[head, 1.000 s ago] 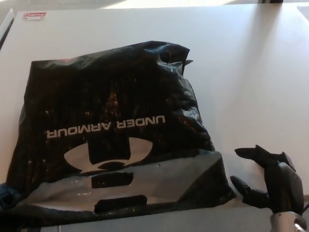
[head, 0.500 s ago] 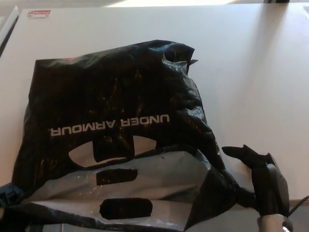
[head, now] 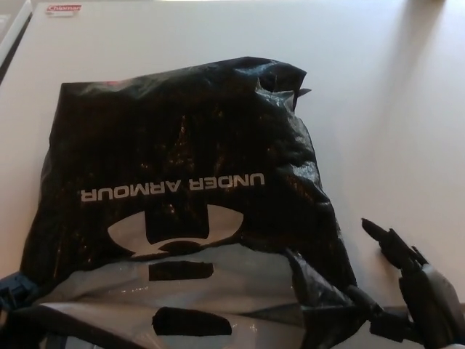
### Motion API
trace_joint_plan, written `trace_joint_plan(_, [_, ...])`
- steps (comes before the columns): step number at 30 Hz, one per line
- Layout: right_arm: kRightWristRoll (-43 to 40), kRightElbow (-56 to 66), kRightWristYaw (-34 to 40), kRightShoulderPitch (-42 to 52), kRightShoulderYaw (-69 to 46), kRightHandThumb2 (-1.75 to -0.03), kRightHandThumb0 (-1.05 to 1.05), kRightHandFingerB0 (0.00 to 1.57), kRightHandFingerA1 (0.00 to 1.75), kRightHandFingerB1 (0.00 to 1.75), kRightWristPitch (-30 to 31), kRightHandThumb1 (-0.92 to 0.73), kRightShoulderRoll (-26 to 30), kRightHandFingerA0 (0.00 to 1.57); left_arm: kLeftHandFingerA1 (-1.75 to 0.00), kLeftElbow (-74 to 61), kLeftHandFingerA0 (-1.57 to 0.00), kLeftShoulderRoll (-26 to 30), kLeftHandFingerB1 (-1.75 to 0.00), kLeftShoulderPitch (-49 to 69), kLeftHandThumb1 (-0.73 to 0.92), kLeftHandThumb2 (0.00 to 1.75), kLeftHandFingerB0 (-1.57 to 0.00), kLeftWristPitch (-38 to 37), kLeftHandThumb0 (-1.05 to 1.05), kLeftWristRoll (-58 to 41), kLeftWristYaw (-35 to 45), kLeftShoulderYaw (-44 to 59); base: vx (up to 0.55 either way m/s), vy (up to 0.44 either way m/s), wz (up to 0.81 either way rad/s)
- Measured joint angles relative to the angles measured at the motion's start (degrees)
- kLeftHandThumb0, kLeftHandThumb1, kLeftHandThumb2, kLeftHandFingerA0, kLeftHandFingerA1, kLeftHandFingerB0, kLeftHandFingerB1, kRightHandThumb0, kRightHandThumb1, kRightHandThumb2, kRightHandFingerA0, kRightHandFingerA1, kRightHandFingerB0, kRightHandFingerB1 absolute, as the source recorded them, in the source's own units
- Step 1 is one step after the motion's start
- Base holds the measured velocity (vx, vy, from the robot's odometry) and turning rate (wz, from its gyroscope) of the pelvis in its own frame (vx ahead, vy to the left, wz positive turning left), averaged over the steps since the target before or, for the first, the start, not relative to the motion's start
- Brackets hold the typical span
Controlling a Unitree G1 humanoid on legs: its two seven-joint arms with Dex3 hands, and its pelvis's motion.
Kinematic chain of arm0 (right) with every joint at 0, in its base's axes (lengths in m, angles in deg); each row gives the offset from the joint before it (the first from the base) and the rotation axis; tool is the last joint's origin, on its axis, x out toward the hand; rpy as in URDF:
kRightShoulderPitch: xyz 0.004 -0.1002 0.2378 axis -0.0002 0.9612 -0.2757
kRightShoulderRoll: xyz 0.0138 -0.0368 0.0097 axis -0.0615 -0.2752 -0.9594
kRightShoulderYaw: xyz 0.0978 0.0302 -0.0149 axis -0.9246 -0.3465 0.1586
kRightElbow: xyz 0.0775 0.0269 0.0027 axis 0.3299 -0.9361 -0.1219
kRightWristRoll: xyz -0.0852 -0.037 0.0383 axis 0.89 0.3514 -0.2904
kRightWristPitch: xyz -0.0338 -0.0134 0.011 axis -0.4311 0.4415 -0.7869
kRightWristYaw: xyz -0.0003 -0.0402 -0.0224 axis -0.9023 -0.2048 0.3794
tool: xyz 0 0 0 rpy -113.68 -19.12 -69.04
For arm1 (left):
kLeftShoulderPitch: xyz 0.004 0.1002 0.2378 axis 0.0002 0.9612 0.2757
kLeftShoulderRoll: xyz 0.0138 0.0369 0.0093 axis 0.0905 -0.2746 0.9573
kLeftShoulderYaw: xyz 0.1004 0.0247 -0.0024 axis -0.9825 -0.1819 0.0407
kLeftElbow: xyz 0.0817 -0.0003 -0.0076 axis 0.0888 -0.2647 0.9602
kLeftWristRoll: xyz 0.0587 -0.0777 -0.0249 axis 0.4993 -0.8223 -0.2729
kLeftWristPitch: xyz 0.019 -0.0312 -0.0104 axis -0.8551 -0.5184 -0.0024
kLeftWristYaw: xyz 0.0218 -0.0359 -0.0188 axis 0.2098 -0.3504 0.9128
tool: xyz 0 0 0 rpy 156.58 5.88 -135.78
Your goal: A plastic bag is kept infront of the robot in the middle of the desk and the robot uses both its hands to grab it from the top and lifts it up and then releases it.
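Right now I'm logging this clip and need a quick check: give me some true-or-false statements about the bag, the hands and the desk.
1. The plastic bag is black with white lettering. True.
2. The bag hangs in the air, clear of the desk. False: it rests on the desk.
3. The right hand is at the bag's near right corner. True; whether it grips the plastic cannot be told.
4. The left hand is clearly pinching the bag's top edge. False: no black hand shows on the left.
5. A small label sits at the desk's far left corner. True.
6. The desk is dark wood. False: it is pale and plain.
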Motion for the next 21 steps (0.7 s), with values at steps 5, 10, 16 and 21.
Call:
trace_joint_plan(5, [-1.7, 5.61, -4.65, 4.09, -0.68, -0.88, -0.88, 0.0, 0.44, 0.0, 0.32, -0.5, 5.18, 0.18, -1.75, 0.05, -1.06, -0.02, -1.75, 0.07, 0.74, 0.62, -0.74, -0.36, -0.47, -0.04, -0.05, 0.11, 0.0, 0.0, 0.0])
trace_joint_plan(10, [-3.96, 11.43, -10.02, 7.49, -2.45, -0.88, -0.88, 0.0, 0.46, 0.0, 1.46, -0.5, 10.58, 0.19, -1.75, 0.2, -1.04, -0.04, -1.75, 0.05, 0.75, 0.62, -0.73, -0.37, -0.48, -0.05, -0.3, 0.07, 0.0, 0.0, 0.0])
trace_joint_plan(16, [-6.55, 16.85, -16.3, 10.13, -3.21, -0.86, -0.87, 0.0, 0.49, 0.0, 3.24, -0.5, 14.34, 0.23, -1.75, 0.59, -1.05, -0.12, -1.75, 0.22, 0.75, 0.62, -0.75, -0.37, -0.49, -0.05, -0.6, -0.09, 0.0, 0.0, 0.0])
trace_joint_plan(21, [-8.3, 19.25, -21.17, 11.15, -3.17, -0.85, -0.84, 0.0, 0.49, 0.0, 4.76, -0.49, 15.25, 0.23, -1.75, 1.3, -1.05, -0.23, -1.75, 0.32, 0.75, 0.62, -0.74, -0.4, -0.48, -0.05, -0.63, -0.25, 0.0, 0.0, 0.0])
